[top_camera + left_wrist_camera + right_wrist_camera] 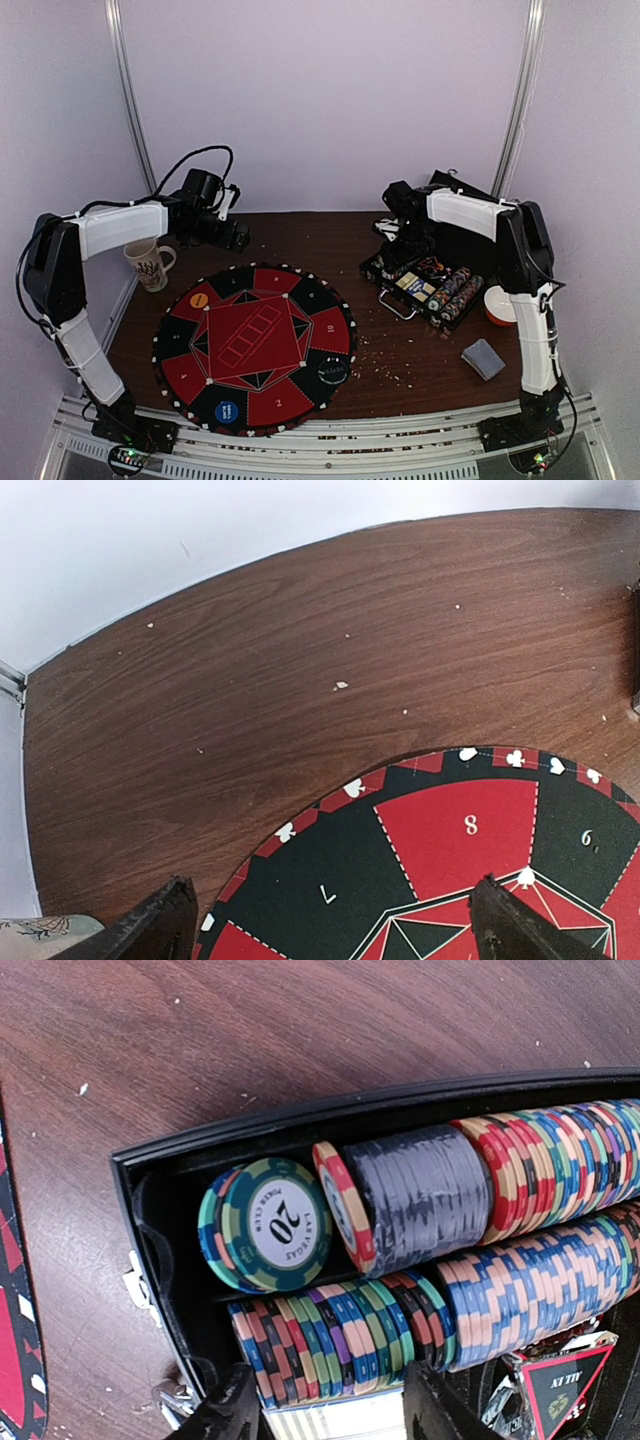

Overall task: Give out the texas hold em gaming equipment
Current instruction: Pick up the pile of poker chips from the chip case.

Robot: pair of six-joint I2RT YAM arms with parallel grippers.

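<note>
Early for you: coin-like button discs (227, 409) lie on the round red-and-black mat (255, 345); striped poker chips (540, 1280) fill the black hinged case (300, 1125). Your right gripper (335, 1415) and left gripper (330, 925) gape, empty.

Saw the white-and-black jointed left arm (88, 355) climbing from its base at the near edge to a black elbow held high on the outer side, then stretching its white forearm inward and away. Found the black two-finger left gripper (236, 238) at the far end tipped downward — its fingers (160, 928) spread wide in the wrist view, jaws fully apart. Saw the white-and-black jointed right arm (535, 340) mirroring that pose, upright to a black elbow, forearm reaching inward. Found the black two-finger right gripper (402, 258) pointed steeply down, its fingers (232, 1412) parted too — jaws apart, gripping nothing.
</note>
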